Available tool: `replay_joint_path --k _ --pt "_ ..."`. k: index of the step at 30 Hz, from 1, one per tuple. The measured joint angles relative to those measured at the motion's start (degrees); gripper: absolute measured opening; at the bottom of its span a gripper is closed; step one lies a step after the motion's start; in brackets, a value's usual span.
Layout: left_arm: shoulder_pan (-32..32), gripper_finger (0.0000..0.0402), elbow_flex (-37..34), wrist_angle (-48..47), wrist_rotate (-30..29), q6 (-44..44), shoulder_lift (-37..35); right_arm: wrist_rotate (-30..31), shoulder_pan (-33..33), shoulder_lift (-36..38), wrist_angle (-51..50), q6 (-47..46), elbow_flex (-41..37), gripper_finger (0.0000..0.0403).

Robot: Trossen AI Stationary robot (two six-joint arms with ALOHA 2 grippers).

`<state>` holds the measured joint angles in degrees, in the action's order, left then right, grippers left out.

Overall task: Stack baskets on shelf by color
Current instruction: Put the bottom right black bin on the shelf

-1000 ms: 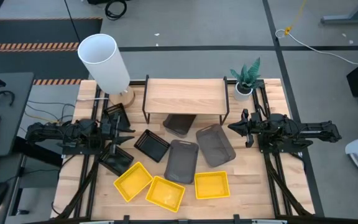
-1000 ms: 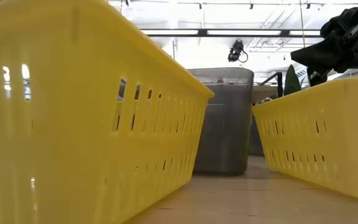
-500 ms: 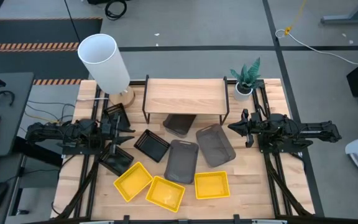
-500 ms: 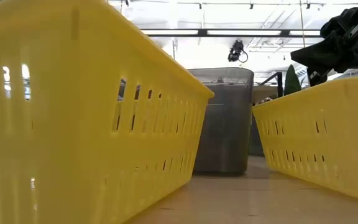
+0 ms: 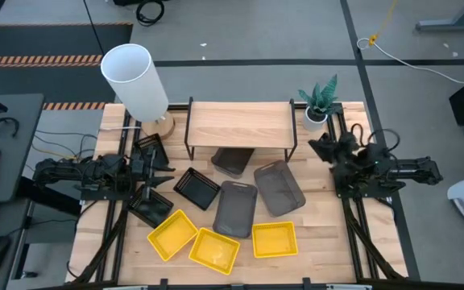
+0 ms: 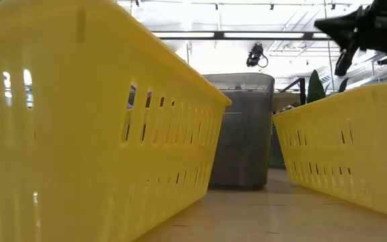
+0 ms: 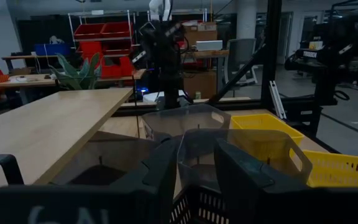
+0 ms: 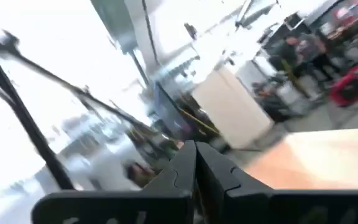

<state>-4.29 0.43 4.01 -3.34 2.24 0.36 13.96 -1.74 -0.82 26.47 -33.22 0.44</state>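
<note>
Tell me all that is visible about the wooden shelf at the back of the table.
The shelf is a low stand with a pale, light-wood plank top carried on thin black metal legs, seen at its corners. It stands upright at the far middle of the table, between the white lamp and the small potted plant. Its top is bare; no basket lies on it. One dark grey basket sits partly under its front edge. Neither gripper touches it.
</note>
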Motion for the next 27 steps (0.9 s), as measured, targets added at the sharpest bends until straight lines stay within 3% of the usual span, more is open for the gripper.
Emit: replay_joint_path --k 6,10,15,21,27 --pt "0.0 0.0114 0.0 0.0 0.0 0.0 0.0 -7.8 0.3 -4.2 -0.7 -4.0 4.4 0.0016" --pt "0.0 0.0114 0.0 0.0 0.0 0.0 0.0 -9.1 0.3 -12.1 -4.0 -2.6 8.4 0.0016" --pt "0.0 0.0114 0.0 0.0 0.0 0.0 0.0 -9.0 -0.4 -24.9 -3.9 -9.0 12.2 0.0016" --pt "0.0 0.0114 0.0 0.0 0.0 0.0 0.0 -6.9 -0.7 -36.9 3.7 -18.1 15.8 0.0016" --pt "0.0 0.0114 0.0 0.0 -0.5 1.1 0.0 -8.9 -0.5 -42.8 12.4 -26.8 16.7 0.0016"
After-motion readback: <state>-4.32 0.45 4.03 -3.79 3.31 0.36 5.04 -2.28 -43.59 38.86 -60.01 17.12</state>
